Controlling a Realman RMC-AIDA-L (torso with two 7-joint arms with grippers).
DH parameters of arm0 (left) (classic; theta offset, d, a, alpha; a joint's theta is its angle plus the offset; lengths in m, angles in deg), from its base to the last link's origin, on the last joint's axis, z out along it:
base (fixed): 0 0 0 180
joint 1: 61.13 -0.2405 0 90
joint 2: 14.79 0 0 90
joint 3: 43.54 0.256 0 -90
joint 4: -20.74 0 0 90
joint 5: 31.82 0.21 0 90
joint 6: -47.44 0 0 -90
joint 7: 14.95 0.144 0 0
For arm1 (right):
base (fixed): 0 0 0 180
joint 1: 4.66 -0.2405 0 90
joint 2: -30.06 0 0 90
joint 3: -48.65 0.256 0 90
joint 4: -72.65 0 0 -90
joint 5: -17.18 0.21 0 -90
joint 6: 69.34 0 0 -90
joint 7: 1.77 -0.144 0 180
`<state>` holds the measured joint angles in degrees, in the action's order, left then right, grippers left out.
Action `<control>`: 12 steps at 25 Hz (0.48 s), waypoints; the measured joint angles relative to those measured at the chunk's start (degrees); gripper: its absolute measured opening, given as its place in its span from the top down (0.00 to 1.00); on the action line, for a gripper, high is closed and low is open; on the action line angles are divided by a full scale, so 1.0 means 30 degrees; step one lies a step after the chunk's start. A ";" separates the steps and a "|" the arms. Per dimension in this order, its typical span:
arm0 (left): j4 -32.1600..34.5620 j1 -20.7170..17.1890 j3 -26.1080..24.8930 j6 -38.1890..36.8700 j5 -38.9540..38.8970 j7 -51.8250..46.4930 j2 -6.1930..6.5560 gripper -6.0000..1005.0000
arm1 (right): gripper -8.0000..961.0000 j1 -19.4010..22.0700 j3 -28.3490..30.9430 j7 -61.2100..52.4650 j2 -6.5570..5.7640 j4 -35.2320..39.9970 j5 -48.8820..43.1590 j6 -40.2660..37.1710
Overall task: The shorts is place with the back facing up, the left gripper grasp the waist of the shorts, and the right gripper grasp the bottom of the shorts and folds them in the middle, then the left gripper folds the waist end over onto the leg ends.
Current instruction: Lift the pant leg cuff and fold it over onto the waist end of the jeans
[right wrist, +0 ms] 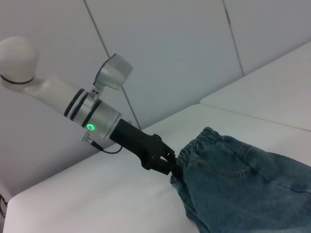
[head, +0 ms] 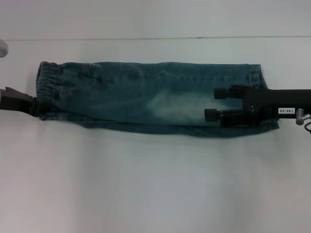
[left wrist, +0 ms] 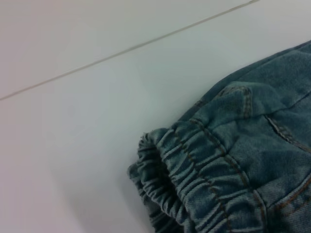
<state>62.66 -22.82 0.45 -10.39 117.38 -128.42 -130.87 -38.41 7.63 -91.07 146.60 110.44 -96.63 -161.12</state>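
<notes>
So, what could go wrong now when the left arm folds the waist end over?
1. The left gripper bites only the near corner of the gathered elastic waist, so the faded blue-green denim shorts may slip or fold crooked.
2. The right gripper, fingers spread, hovers above the fabric near the leg ends; the waist end may land on it.

My right gripper (head: 213, 103) is matte black, with two straight fingers ending in square blocky tips, on a black arm (head: 286, 103) bearing a small white printed label and a silver fitting with a thin cable. My left gripper (right wrist: 167, 162) is black and angular, on a silver-grey wrist with black bands, a glowing green ring light, a thin black cable and a boxy grey camera, joined to a white rounded elbow.
</notes>
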 joint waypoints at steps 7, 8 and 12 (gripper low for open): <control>0.0240 0.0000 -0.0009 -0.0102 -0.0112 0.0084 0.0016 0.75 | 0.02 -0.0144 -0.0355 0.0001 0.0000 -0.0173 0.0000 0.0382; 0.0313 -0.0004 0.0006 -0.0130 -0.0113 0.0085 0.0007 0.76 | 0.02 -0.0176 -0.0372 0.0001 0.0000 -0.0181 0.0000 0.0398; 0.0458 -0.0037 0.0074 -0.0205 -0.0119 0.0091 -0.0024 0.79 | 0.02 -0.0281 -0.0423 0.0001 0.0000 -0.0211 0.0000 0.0445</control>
<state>64.04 -22.93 0.67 -11.00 117.02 -128.15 -130.95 -39.26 6.36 -91.06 146.60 109.81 -96.63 -159.78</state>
